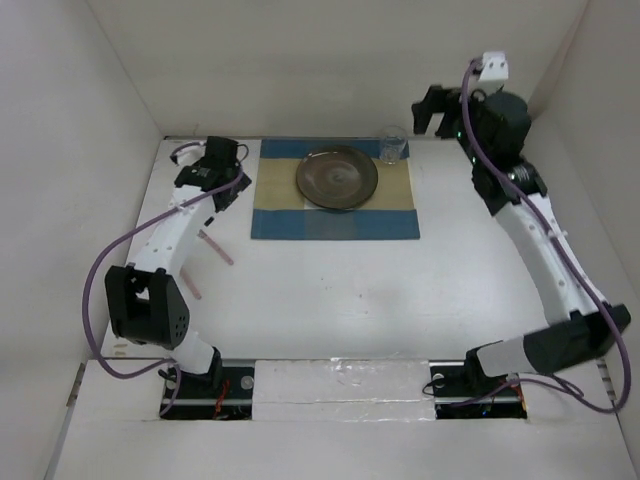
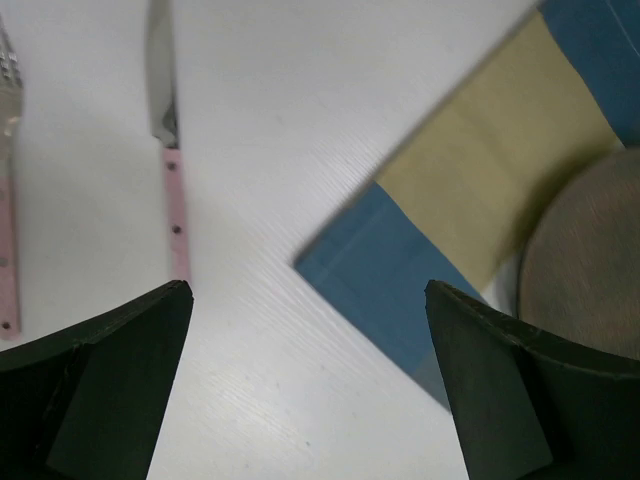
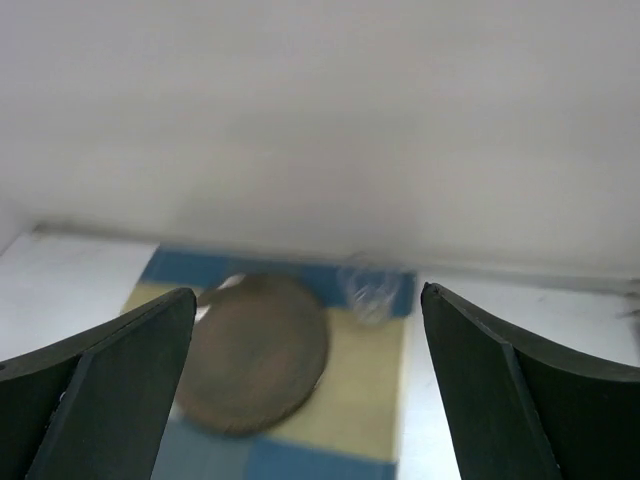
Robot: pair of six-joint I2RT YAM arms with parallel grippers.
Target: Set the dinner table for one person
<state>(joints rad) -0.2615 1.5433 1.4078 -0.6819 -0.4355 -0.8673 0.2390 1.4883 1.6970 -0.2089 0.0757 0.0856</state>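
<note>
White and matte, the large rectangular tabletop (image 1: pixel 330 300) fills the scene, with a blue-and-tan cloth placemat (image 1: pixel 268 218) lying at its far middle. A dark brown round plate (image 1: pixel 337 178) sits on the mat. A clear drinking glass (image 1: pixel 391 146) stands at the mat's far right corner, just beside the plate. My left gripper (image 2: pixel 310 300) hovers over the table just left of the mat, jaws spread wide, holding nothing. A pink-handled knife (image 2: pixel 170 170) and a pink-handled fork (image 2: pixel 8 200) lie on the bare table left of the mat. My right gripper (image 3: pixel 308 300) hangs high at the far right, jaws wide apart and empty.
</note>
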